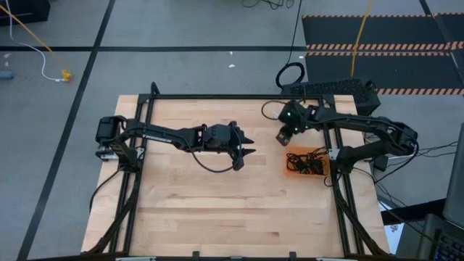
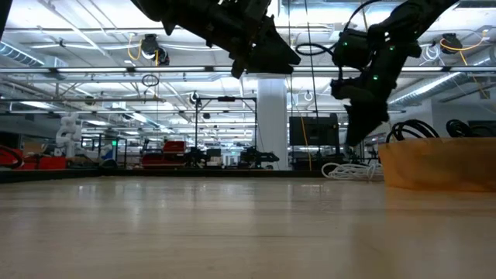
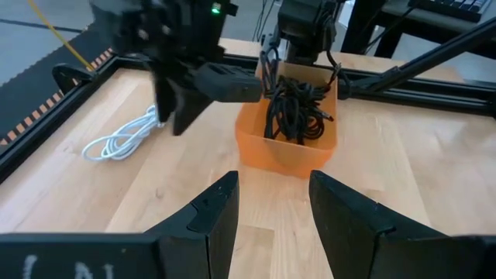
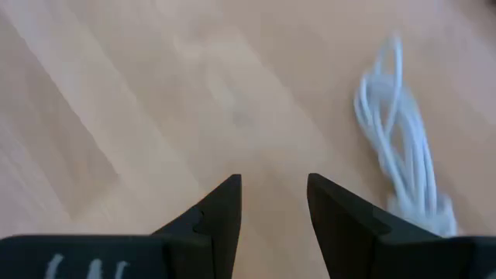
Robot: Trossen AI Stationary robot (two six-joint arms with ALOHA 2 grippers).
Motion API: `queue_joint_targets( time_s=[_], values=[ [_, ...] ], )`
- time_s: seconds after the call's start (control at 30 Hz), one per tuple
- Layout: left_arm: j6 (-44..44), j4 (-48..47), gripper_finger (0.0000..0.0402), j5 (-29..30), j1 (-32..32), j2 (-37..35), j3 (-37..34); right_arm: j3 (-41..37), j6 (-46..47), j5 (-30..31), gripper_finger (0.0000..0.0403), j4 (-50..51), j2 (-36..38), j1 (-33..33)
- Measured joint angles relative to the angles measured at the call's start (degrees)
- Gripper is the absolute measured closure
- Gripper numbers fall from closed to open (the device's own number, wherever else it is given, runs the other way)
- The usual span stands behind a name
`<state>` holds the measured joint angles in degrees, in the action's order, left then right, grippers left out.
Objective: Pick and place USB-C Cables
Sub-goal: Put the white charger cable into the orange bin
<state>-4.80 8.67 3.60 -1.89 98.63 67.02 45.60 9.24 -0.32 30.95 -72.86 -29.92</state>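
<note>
The left gripper (image 1: 249,144) hangs above the middle of the wooden table (image 1: 217,210), its fingers (image 3: 209,213) spread apart with nothing between them, pointing toward the orange tray (image 3: 287,151). The tray sits on the right side of the table and holds a tangle of black cables (image 3: 294,108) piled together, some strands rising above its rim. From the top camera the same black cables (image 1: 306,161) fill the tray (image 1: 290,167) beside the right arm's base. The right gripper (image 1: 284,135) hovers over the bare wood just beyond the tray, toward the far edge of the table, and its fingers (image 4: 217,213) are also parted and empty. A white cable (image 4: 407,167) lies loosely coiled on the table close to the right gripper, outside the tray; the left wrist camera shows that white cable (image 3: 124,136) resting on the wood near the table's far frame, apart from the tray. In the low camera the tray (image 2: 438,163) stands at the right, with the white cable (image 2: 349,170) just beside it.
</note>
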Motion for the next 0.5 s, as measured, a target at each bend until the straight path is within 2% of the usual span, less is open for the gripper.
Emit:
queue_joint_targets(
  time_s=[0.13, 0.3, 0.5],
  values=[
    [0.0, 0.0, 0.0240, 0.0, -0.1, 0.0, 0.0, 0.0, 0.5, -1.2, 0.0267, -5.3, -1.6, -1.8],
    [0.0, 0.0, 0.0240, 0.0, -0.1, 0.0, 0.0, 0.0, 0.1, -1.0, 0.0279, -6.7, -3.9, -5.9],
    [0.1, 0.0, 0.0240, 0.0, -0.3, 0.0, 0.0, 0.0, -3.0, 3.4, 0.0290, -7.2, -6.8, -10.5]
  ],
)
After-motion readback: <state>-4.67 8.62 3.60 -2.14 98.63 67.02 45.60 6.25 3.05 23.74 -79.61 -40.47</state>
